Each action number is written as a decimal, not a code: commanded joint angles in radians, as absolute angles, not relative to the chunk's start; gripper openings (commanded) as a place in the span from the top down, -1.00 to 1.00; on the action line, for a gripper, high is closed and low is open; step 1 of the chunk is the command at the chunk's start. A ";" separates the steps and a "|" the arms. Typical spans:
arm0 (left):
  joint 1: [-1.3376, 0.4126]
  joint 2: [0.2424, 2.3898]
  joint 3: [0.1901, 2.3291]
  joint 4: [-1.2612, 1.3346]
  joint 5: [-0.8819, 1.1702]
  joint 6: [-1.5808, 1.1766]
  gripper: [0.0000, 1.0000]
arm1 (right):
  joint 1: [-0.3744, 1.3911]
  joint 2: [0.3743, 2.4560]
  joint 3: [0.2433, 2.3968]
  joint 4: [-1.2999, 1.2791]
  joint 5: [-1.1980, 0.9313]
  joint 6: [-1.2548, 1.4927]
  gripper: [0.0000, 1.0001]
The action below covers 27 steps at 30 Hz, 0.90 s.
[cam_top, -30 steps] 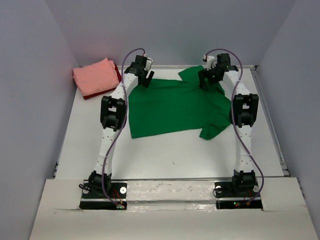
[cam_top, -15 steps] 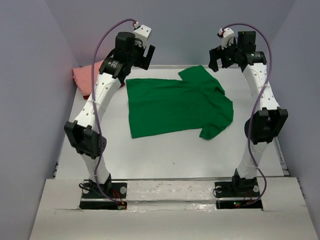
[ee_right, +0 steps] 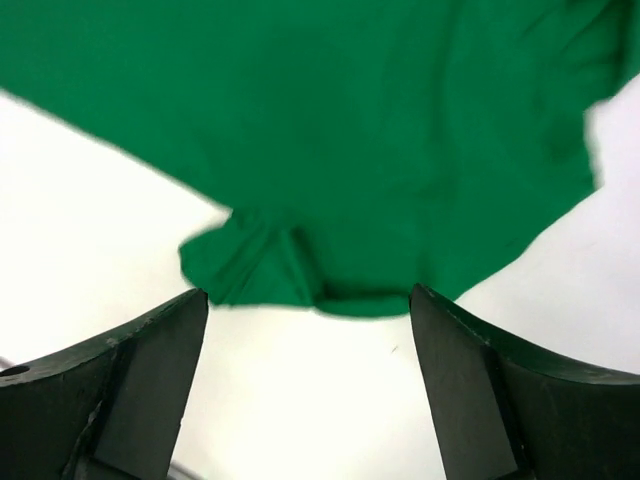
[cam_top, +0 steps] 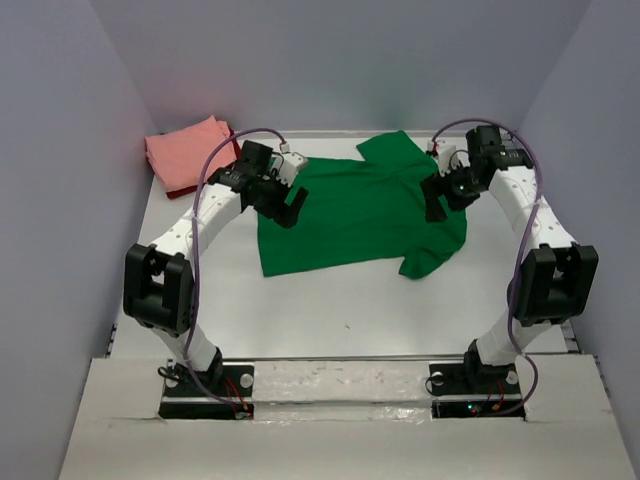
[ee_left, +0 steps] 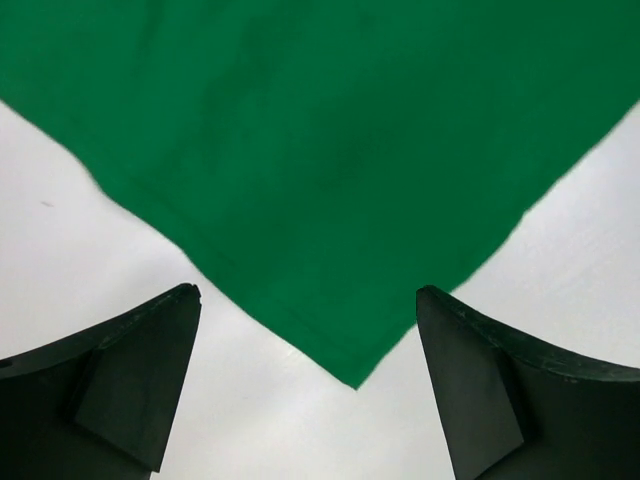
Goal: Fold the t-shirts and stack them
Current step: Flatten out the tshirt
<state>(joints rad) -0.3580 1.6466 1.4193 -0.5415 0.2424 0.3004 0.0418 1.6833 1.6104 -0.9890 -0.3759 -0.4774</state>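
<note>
Trouble ahead for green t-shirt, spread flat at centre — left gripper and right gripper both gaping, empty.
Its sleeve lies bunched under the right jaws; a pinch there could drag the fold crooked.

A white table sits in the middle. Plain grey walls rise behind and beside the table. A pale board runs along its near edge, and a thin rail lines its right edge.

On my table: green t-shirt spread flat, salmon pink t-shirt folded on dark red t-shirt, far-left corner.
</note>
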 commanded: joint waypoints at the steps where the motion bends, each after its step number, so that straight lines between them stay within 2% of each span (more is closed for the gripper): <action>1: -0.362 1.605 1.352 -0.551 0.406 0.345 -0.98 | 0.044 1.569 1.504 -1.057 -0.361 -0.549 -0.68; 5: -0.373 1.560 1.276 -0.544 0.471 0.371 -0.98 | 0.044 1.525 1.414 -1.051 -0.310 -0.584 -0.59; 6: -0.376 1.559 1.275 -0.560 0.485 0.382 -0.98 | 0.044 1.523 1.395 -1.055 -0.305 -0.598 -0.45; 10: -0.387 1.556 1.224 -0.586 0.511 0.393 -0.98 | 0.044 1.505 1.358 -1.072 -0.320 -0.615 -0.19; 15: -0.391 1.508 1.157 -0.566 0.511 0.414 -0.98 | 0.044 1.509 1.319 -1.071 -0.345 -0.621 -0.17; 27: -0.396 1.542 1.037 -0.600 0.239 0.457 -0.98 | 0.044 1.552 1.287 -1.017 -0.350 -0.609 -0.20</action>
